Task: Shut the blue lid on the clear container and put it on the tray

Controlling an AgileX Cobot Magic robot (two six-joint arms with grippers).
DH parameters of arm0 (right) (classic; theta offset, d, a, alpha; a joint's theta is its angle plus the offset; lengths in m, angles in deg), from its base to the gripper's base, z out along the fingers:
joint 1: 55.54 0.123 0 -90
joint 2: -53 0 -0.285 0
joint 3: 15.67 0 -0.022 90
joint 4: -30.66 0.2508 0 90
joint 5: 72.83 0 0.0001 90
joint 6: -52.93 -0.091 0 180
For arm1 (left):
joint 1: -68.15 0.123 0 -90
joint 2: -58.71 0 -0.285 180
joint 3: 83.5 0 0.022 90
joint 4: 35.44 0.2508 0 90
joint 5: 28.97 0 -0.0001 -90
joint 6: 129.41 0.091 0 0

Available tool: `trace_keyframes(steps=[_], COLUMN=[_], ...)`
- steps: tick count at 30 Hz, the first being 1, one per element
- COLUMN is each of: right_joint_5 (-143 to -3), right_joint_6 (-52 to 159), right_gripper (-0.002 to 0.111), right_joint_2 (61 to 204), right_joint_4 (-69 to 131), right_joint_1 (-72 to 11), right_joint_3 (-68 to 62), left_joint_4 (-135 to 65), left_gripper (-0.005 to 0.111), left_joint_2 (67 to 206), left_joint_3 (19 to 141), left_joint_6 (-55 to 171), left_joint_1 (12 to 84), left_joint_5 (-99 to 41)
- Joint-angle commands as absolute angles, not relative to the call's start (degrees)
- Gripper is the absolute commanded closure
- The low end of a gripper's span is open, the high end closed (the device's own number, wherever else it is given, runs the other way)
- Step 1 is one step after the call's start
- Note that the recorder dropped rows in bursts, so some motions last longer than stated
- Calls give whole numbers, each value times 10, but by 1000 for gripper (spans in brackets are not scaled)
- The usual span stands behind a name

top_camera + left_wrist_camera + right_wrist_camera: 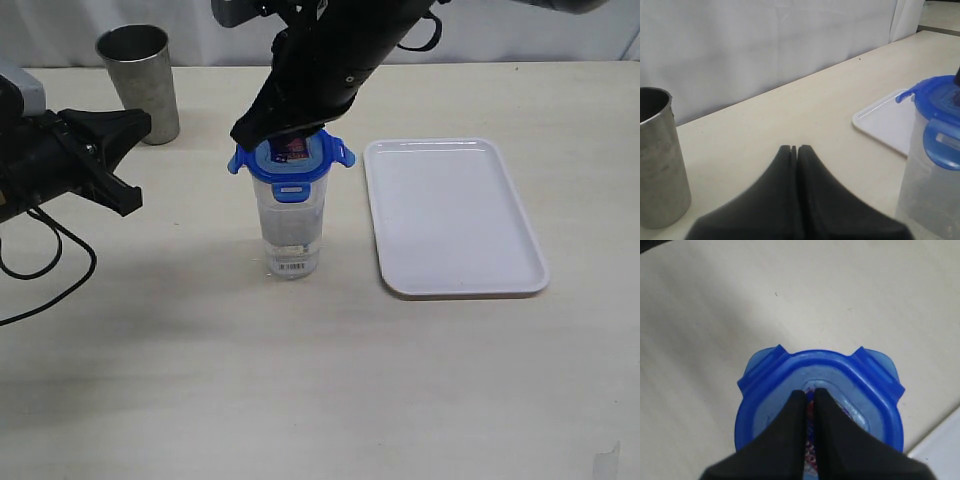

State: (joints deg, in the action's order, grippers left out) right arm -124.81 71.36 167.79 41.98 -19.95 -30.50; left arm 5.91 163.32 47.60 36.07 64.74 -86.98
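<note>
The clear container stands upright on the table, left of the white tray. The blue lid sits on its mouth, sticker face up; its side flaps stick outward and the front flap hangs down. My right gripper is directly over the lid, jaws nearly together, tips on the sticker, nothing between them. My left gripper is shut and empty, at the left of the table, apart from the container, with the tray beyond.
A grey metal cup stands at the back left, close to the left arm; the left wrist view has it too. Black cables lie along the table's left edge. The tray holds nothing.
</note>
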Motion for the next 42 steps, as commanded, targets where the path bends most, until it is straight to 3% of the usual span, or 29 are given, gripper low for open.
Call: trace_keyframes(steps=[1,22,32,42], right_joint_5=[-1249,-1265,-1266,-1280], right_joint_6=[703,683,683,683], right_gripper=[103,103,103,103], right_joint_2=[1679,1682,1679,1679], right_joint_4=[389,357,362,362], right_joint_1=[-197,-197,-197,-197], right_joint_3=[-311,-307,-342,-342], left_joint_4=[59,140,175,189], left_gripper=[107,107,107,107], left_joint_2=[1633,1635,1700,1723], left_joint_3=[474,474,484,514], left_joint_6=[356,357,371,385], left_joint_1=[647,647,647,595], left_joint_5=[-880,-928,-989,-988])
